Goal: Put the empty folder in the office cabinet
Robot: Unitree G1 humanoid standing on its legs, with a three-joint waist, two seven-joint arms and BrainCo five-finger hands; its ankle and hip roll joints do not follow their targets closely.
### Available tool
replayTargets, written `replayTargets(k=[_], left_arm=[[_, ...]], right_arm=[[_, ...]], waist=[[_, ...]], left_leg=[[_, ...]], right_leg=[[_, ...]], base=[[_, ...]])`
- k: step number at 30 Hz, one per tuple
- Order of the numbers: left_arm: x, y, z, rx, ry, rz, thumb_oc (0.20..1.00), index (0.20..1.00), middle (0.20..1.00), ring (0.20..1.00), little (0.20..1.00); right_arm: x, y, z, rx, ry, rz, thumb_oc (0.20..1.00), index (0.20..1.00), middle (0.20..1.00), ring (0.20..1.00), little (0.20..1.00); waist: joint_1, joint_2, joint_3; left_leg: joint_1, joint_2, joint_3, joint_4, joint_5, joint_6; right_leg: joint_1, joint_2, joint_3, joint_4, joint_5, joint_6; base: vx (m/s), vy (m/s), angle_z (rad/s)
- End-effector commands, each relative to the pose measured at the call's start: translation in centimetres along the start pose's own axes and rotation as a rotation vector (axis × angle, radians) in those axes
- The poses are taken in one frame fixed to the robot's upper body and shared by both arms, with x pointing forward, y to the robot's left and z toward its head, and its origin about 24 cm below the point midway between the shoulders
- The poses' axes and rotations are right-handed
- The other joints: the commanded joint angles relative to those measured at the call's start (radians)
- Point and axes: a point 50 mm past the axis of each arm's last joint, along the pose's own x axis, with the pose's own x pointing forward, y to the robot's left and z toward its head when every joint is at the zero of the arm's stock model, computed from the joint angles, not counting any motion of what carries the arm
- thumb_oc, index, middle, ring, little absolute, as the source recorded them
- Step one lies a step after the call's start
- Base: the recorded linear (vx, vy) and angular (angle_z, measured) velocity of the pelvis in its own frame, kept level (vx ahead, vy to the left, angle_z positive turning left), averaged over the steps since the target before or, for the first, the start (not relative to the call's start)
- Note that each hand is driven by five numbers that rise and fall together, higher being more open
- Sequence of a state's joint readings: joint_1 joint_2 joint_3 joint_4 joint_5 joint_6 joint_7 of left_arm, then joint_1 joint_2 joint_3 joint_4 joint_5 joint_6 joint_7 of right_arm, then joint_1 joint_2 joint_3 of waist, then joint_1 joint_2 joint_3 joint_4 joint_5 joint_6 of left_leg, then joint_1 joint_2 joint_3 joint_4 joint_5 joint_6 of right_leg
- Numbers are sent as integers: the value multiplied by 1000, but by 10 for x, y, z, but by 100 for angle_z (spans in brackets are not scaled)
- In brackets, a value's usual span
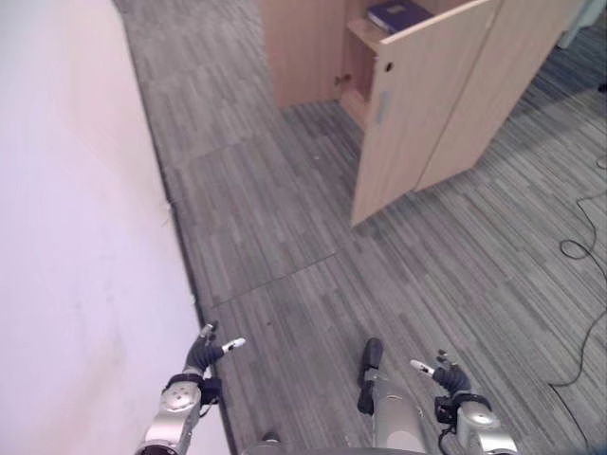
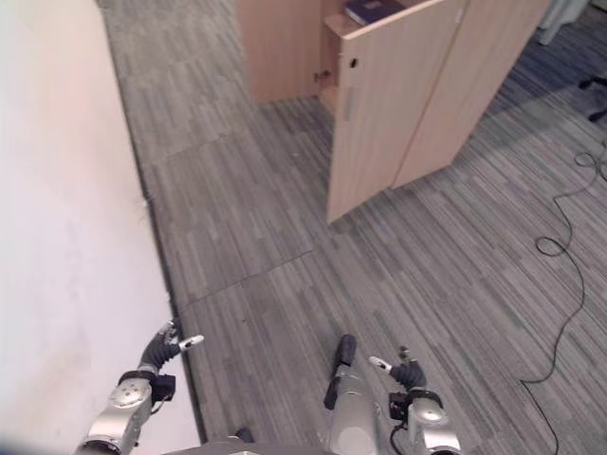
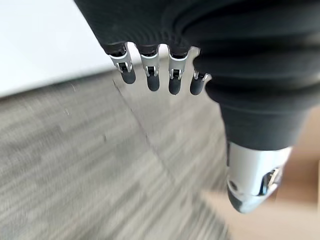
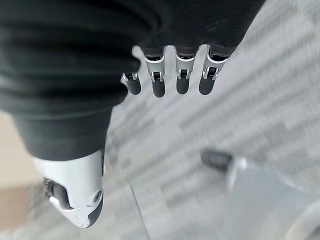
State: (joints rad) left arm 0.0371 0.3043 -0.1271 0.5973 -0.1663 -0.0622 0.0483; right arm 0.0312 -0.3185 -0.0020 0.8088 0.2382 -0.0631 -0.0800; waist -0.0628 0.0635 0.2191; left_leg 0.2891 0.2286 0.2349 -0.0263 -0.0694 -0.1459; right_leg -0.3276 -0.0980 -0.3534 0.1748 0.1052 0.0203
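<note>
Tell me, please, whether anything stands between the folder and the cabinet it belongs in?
Nothing visible does: the purple folder already lies on a shelf inside the wooden cabinet, behind its open door. Both robot hands, left and right, hang empty.

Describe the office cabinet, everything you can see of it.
The office cabinet is light wood-look board, standing on grey striped carpet at the far end of the floor, well ahead of both robot hands. Its door stands swung wide open toward the camera, reaching down to the carpet, with a small dark round hole near its upper edge and a pale vertical strip below that. Inside, a shelf carries a dark blue folder lying flat. Nothing else touches the cabinet.
</note>
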Motion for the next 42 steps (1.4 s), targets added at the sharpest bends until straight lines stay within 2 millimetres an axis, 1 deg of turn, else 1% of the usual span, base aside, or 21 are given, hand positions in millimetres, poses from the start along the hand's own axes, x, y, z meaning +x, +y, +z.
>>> replayTargets(k=[1, 2, 3, 5, 8, 10, 14, 19, 22, 26, 28, 32, 33, 34, 35, 36, 37, 38, 39, 40, 42], left_arm=[[2, 11, 27, 43, -129, 2, 1000, 1000, 1000, 1000, 1000], [2, 11, 27, 43, -129, 2, 1000, 1000, 1000, 1000, 1000], [3, 7, 28, 15, -129, -8, 1000, 1000, 1000, 1000, 1000], [6, -3, 31, -7, -137, -28, 1000, 1000, 1000, 1000, 1000], [7, -6, 33, -28, -144, -31, 1000, 1000, 1000, 1000, 1000], [6, -10, 33, -40, -146, -43, 1000, 1000, 1000, 1000, 1000], [4, -14, 26, -36, -126, -57, 1000, 1000, 1000, 1000, 1000], [2, -17, 19, -47, -104, -51, 1000, 1000, 1000, 1000, 1000], [4, -11, 23, -45, -112, -23, 1000, 1000, 1000, 1000, 1000], [5, -6, 24, -38, -122, -6, 1000, 1000, 1000, 1000, 1000], [4, -6, 25, -13, -126, -23, 1000, 1000, 1000, 1000, 1000], [7, -5, 29, 36, -137, -47, 1000, 1000, 1000, 1000, 1000], [8, -2, 32, 54, -144, -44, 1000, 1000, 1000, 1000, 1000], [9, 2, 40, 80, -171, -38, 1000, 1000, 1000, 1000, 1000], [9, 10, 45, 75, -184, -14, 1000, 1000, 1000, 1000, 1000], [9, 10, 45, 75, -185, -13, 1000, 1000, 1000, 1000, 1000], [9, 12, 47, 68, -192, -9, 1000, 1000, 1000, 1000, 1000], [9, 12, 48, 68, -192, -9, 1000, 1000, 1000, 1000, 1000], [6, 13, 47, 47, -194, -7, 1000, 1000, 1000, 1000, 1000], [4, 16, 41, 20, -176, 6, 1000, 1000, 1000, 1000, 1000], [3, 17, 37, 7, -165, 14, 1000, 1000, 1000, 1000, 1000]], right_arm=[[0, -5, 5, 34, -34, 4, 1000, 1000, 1000, 1000, 1000], [0, -5, 5, 34, -34, 4, 1000, 1000, 1000, 1000, 1000], [-1, -9, 6, 34, -41, -3, 1000, 1000, 1000, 1000, 1000], [1, -18, 18, 29, -75, -29, 1000, 1000, 1000, 1000, 1000], [3, -19, 24, 34, -93, -29, 1000, 1000, 1000, 1000, 1000], [3, -19, 27, 27, -100, -25, 1000, 1000, 1000, 1000, 1000], [2, -21, 28, 18, -110, -15, 1000, 1000, 1000, 1000, 1000], [2, -20, 26, 6, -104, -11, 1000, 1000, 1000, 1000, 1000], [5, -16, 30, 8, -109, -1, 1000, 1000, 1000, 1000, 1000], [7, -14, 31, 7, -100, 7, 1000, 1000, 1000, 1000, 1000], [5, -17, 22, 42, -66, -3, 1000, 1000, 1000, 1000, 1000], [2, -15, 11, 112, -40, -8, 1000, 1000, 1000, 1000, 1000], [2, -11, 10, 137, -36, -4, 1000, 1000, 1000, 1000, 1000], [3, 3, 13, 164, -46, 31, 1000, 1000, 1000, 1000, 1000], [5, 17, 26, 166, -85, 66, 1000, 1000, 1000, 1000, 1000], [5, 17, 26, 166, -85, 66, 1000, 1000, 1000, 1000, 1000], [5, 25, 30, 162, -101, 88, 1000, 1000, 1000, 1000, 1000], [5, 25, 30, 162, -102, 88, 1000, 1000, 1000, 1000, 1000], [3, 36, 29, 169, -103, 124, 1000, 1000, 1000, 1000, 1000], [3, 41, 29, 158, -106, 151, 1000, 1000, 1000, 1000, 1000], [2, 43, 28, 150, -104, 156, 1000, 1000, 1000, 1000, 1000]], waist=[[-29, 9, -1], [-30, 9, -2], [-27, 13, 12], [-27, -5, 54], [-22, -16, 62], [-12, -14, 63], [8, 13, 61], [40, 48, 62], [55, 48, 66], [56, 33, 56], [31, 27, 22], [5, 4, -7], [-4, -7, -14], [-11, -24, -16], [26, -25, 2], [25, -25, 1], [37, -17, 14], [36, -17, 11], [43, -8, 29], [61, -7, 40], [74, -6, 40]], left_leg=[[-82, 21, -41, 158, 27, -24], [-84, 20, -43, 158, 28, -24], [-127, 39, -65, 282, 84, -21], [-239, 1, -154, 577, 158, -4], [-283, 9, -126, 607, 188, -1], [-326, 42, -103, 568, 205, -3], [-329, 82, -114, 285, 234, -10], [-384, 85, -275, 60, 283, -26], [-429, 111, -425, 31, 302, -46], [-429, 108, -537, 110, 267, -67], [-398, 125, -485, 122, 197, -78], [-364, 97, -379, 114, 123, -78], [-356, 78, -342, 108, 100, -71], [-333, 47, -283, 82, 75, -56], [-298, 27, -206, 59, 50, -32], [-303, 26, -207, 59, 54, -32], [-294, 13, -160, 53, 48, -15], [-299, 13, -161, 52, 51, -14], [-306, -28, -113, 38, 63, 29], [-311, -80, -81, 26, 75, 77], [-313, -100, -67, 19, 77, 90]], right_leg=[[184, -41, 69, -190, 3, 120], [183, -42, 68, -190, 3, 120], [223, -15, 87, -196, -24, 93], [301, 3, 125, -207, -72, 33], [327, -7, 152, -202, -99, 24], [354, -16, 182, -197, -123, 28], [400, -24, 256, -185, -165, 64], [415, -28, 374, -43, -283, 80], [400, -16, 516, 86, -375, 87], [362, -30, 629, 138, -409, 113], [354, -86, 657, 114, -389, 153], [378, -177, 652, 34, -302, 202], [374, -211, 649, 6, -249, 224], [328, -251, 638, -17, -97, 241], [249, -294, 456, 0, -25, 224], [247, -294, 455, -3, -20, 223], [217, -302, 334, 49, -29, 210], [213, -302, 333, 47, -25, 209], [204, -229, 250, 165, -92, 198], [221, -81, 231, 234, -178, 184], [235, -36, 205, 237, -200, 178]], base=[[200, -225, -44], [330, -326, -47], [190, -215, -42], [297, -274, -50], [230, -67, -65], [289, 99, -53], [355, 213, -80], [371, 241, -77], [399, 346, -102], [185, 305, -120], [241, 462, -53], [165, 432, -36], [57, 380, -38], [-30, 690, -72], [-86, 543, -79], [-181, 515, -83], [-106, 201, -85], [-276, 621, -114], [-314, 793, -120], [-312, 791, -121], [-126, 346, -104]])
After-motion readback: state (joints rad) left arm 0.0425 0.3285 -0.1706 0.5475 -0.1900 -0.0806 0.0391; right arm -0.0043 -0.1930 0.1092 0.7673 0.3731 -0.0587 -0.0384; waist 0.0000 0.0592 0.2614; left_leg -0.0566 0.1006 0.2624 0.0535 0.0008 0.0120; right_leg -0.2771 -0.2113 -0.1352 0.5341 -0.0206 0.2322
